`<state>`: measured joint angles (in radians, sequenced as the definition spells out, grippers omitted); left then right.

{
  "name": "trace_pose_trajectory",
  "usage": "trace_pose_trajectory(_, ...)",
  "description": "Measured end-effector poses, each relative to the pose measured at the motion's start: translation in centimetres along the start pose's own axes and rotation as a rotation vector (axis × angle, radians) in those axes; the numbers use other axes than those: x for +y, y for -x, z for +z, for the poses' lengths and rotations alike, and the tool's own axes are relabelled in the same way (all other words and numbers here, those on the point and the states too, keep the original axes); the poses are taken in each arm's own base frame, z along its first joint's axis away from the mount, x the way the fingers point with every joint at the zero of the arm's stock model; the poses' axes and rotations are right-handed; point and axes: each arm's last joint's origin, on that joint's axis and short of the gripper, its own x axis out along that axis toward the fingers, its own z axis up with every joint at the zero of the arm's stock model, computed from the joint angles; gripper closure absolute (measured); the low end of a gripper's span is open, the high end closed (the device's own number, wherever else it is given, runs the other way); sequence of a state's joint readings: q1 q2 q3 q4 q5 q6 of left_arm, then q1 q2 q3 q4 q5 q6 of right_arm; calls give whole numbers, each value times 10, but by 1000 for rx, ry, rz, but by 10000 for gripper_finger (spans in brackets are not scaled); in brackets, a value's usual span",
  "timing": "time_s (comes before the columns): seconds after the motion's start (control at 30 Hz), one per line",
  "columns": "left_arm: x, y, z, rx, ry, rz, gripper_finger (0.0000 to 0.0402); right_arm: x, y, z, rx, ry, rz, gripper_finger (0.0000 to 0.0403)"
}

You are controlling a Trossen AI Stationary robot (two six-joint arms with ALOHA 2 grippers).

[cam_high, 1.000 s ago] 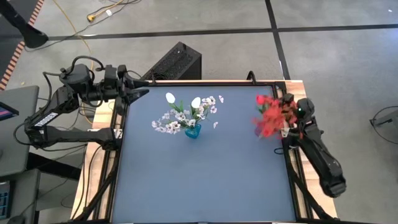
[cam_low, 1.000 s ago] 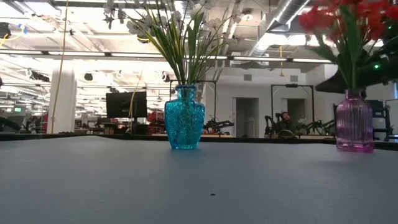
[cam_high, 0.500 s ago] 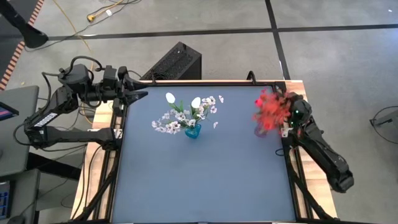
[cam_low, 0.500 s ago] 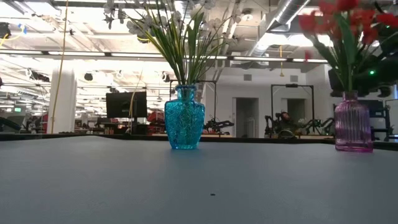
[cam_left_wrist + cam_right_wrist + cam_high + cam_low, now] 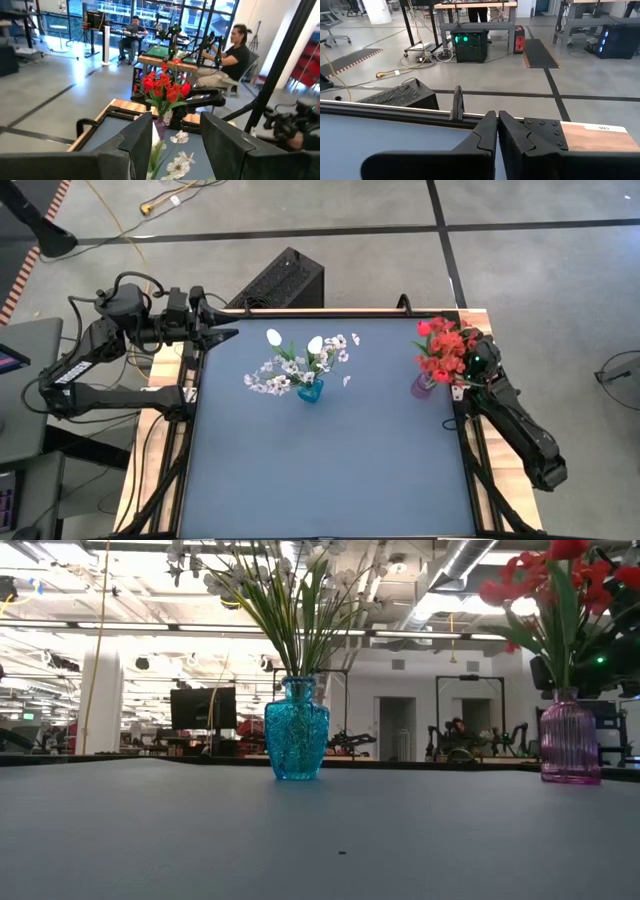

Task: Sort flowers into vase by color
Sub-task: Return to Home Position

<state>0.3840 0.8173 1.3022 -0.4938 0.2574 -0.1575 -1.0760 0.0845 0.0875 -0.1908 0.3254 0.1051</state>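
Observation:
The white flowers (image 5: 300,360) stand with their stems in a blue glass vase (image 5: 310,391) at the table's far middle; the vase (image 5: 296,730) is upright. The red flowers (image 5: 443,350) stand in a pink ribbed vase (image 5: 422,387) near the far right corner, also seen as red flowers (image 5: 555,580) in the pink vase (image 5: 570,738). My right gripper (image 5: 497,117) is shut and empty, just right of the red heads (image 5: 466,343), pointing at the far edge. My left gripper (image 5: 176,125) is open and waits above the far left corner (image 5: 228,322).
Black frame rails (image 5: 330,311) run around the dark table top. A black box (image 5: 285,280) sits on the floor beyond the far edge. People (image 5: 230,50) sit at benches beyond the right side. The table's near half (image 5: 330,470) holds no objects.
The red flower heads were blurred and swaying, leaning toward the near side, and now stand still and upright in the pink vase. My right arm has shifted slightly, its wrist lower beside the flowers. The pink vase has stayed in place.

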Motion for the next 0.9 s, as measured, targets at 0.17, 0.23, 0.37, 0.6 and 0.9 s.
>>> trace_pose_trajectory(0.17, 1, 0, -3, 26, -61, 19, 247, 0, 0, 0, 4, 1, 2, 355)
trace_pose_trajectory(0.23, 1, -1, -4, 38, -81, 14, 247, 0, 0, 0, 4, 1, 4, 355)
trace_pose_trajectory(0.37, 4, -5, -18, 69, -129, 9, 247, 0, 0, 0, 5, 1, 5, 354)
trace_pose_trajectory(0.6, 16, 4, -51, -17, -173, 81, 265, 0, 0, -1, 9, 2, 10, 354)
trace_pose_trajectory(0.9, 46, 9, -125, -5, -173, 325, 291, 0, 0, -1, 10, 3, 11, 353)
